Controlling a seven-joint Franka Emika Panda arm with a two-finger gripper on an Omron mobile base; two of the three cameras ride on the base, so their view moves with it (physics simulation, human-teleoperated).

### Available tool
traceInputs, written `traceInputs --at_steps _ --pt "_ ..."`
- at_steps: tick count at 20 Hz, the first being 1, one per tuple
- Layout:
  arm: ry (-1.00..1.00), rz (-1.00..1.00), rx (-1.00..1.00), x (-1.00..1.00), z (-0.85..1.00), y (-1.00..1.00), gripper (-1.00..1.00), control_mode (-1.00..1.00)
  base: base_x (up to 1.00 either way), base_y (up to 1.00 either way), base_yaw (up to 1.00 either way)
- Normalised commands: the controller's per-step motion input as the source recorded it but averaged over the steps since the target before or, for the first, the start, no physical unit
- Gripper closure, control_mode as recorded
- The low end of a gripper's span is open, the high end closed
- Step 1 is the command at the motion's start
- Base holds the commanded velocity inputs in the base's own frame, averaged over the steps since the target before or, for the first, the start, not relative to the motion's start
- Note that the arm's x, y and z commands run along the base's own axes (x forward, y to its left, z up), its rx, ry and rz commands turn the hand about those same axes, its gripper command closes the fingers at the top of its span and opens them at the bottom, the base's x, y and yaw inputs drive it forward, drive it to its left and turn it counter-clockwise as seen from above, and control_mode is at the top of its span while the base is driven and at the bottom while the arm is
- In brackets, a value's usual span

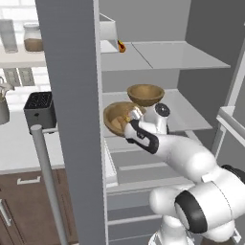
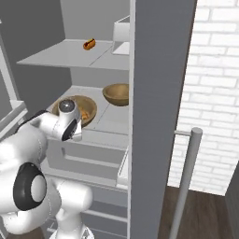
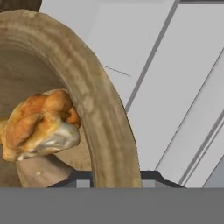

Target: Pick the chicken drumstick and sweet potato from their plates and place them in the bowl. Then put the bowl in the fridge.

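The white arm reaches forward into the open fridge (image 1: 158,72), its gripper (image 3: 114,178) clamped on the rim of the wooden bowl (image 1: 117,117), which it holds tilted at the front edge of the middle shelf (image 1: 191,115). Inside the bowl lie the golden-brown chicken drumstick (image 3: 37,124) and, partly seen beneath it, the sweet potato (image 2: 84,114). A second wooden bowl (image 1: 145,94) sits just behind on the same shelf, a small orange item (image 2: 88,44) lies on the shelf above, and the fridge door (image 1: 72,119) stands open to the left.
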Motion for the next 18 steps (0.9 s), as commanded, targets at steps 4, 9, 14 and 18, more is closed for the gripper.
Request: traceInputs --at_steps 4,9,14,18 --pt "0.08 0.00 0.00 0.13 0.00 0.03 1.00 -1.00 0.00 0.00 0.00" --pt "0.00 0.00 0.00 0.17 -0.19 0.00 1.00 -1.00 0.00 0.00 0.00" --pt "0.00 -0.03 0.00 0.48 -0.17 0.07 1.00 -1.00 0.00 0.00 0.00" --pt "0.00 -0.06 0.00 0.76 -0.07 0.19 1.00 -1.00 0.00 0.00 0.00"
